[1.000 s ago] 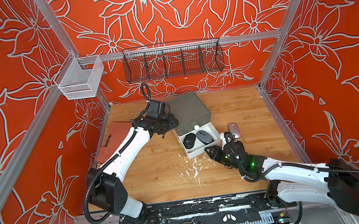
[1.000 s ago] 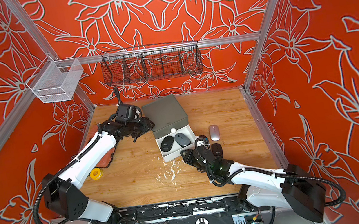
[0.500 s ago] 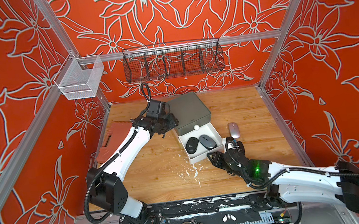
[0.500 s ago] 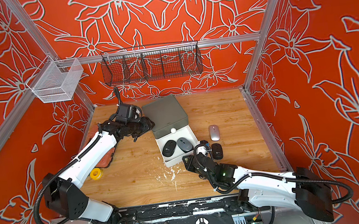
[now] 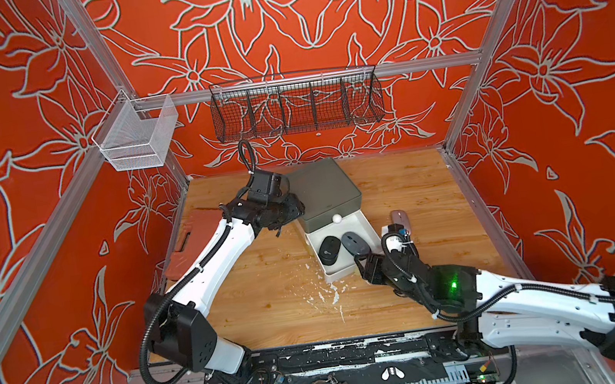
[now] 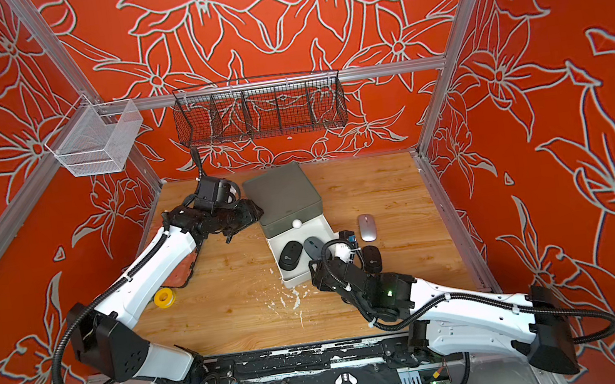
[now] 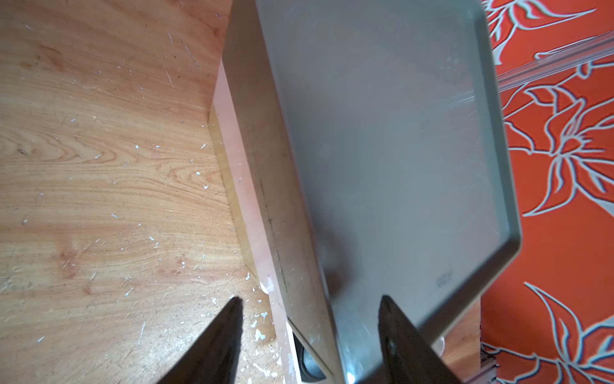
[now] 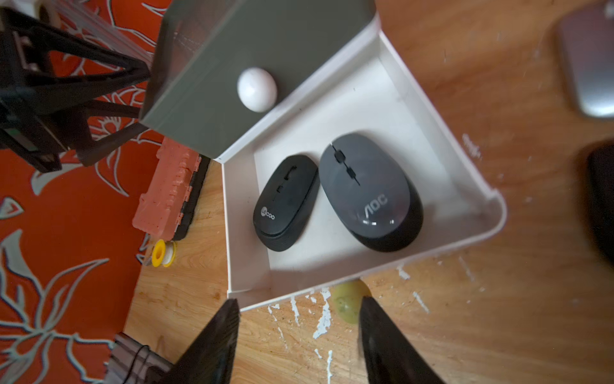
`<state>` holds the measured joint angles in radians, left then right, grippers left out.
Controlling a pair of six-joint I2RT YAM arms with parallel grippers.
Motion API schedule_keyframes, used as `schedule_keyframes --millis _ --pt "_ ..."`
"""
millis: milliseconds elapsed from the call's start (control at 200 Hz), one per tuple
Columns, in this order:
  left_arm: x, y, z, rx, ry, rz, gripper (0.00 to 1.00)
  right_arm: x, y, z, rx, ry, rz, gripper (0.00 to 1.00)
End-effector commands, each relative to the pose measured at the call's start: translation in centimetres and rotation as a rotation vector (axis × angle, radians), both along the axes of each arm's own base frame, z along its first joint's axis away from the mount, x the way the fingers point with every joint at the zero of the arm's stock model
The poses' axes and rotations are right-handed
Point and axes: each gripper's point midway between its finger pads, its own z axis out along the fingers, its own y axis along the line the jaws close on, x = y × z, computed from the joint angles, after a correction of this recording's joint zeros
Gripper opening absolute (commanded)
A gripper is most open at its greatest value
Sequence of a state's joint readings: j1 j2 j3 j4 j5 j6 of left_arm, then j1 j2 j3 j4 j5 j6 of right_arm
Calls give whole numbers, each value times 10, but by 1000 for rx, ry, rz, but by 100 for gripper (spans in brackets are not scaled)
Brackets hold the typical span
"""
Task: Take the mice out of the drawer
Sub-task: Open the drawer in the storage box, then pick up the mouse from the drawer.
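The white drawer (image 5: 340,276) stands pulled out of a grey-green box (image 5: 321,187). Two of the mice lie in it side by side: a black one (image 5: 330,250) (image 8: 282,202) and a dark grey one (image 5: 355,244) (image 8: 368,189). A silver mouse (image 6: 367,227) and a black mouse (image 6: 372,258) rest on the table to the drawer's right. My right gripper (image 8: 299,307) is open and empty just in front of the drawer's front wall. My left gripper (image 7: 310,301) is open, with one finger over the box's top and one beside its left wall.
An orange case (image 5: 187,245) and a yellow tape roll (image 6: 161,299) lie at the table's left. White flecks and a yellowish stain (image 8: 349,302) mark the wood before the drawer. A black wire rack (image 5: 297,107) and a white mesh basket (image 5: 137,136) hang on the walls.
My right gripper has gone from shut to open and drawn back towards the drawer's front wall. My left gripper's jaws have widened a little; that arm stays by the box.
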<state>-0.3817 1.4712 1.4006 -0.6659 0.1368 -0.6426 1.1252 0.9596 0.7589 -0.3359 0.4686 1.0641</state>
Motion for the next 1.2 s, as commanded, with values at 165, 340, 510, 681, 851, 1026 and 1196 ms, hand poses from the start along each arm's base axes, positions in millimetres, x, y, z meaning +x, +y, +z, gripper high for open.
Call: schedule_keyframes --millis 165,340,510,681,851,1026,1196 --pt "-41 5 26 -28 -51 -72 71 22 -4 14 -389 56 235 78" --pt "-62 10 25 -41 -58 -92 74 33 3 0 -508 122 394 82" --pt "-72 12 22 -58 -61 -95 74 49 2 -23 -595 183 448 83" --pt "-76 18 20 -51 -67 -62 75 59 6 -42 -638 217 483 84" --pt "-75 20 22 -53 -81 -48 75 70 3 -59 -702 266 479 84" --pt "-74 20 23 -64 -84 -40 75 81 5 -70 -725 286 472 84" --pt "-74 21 23 -57 -85 -38 76 85 4 -83 -750 318 468 84"
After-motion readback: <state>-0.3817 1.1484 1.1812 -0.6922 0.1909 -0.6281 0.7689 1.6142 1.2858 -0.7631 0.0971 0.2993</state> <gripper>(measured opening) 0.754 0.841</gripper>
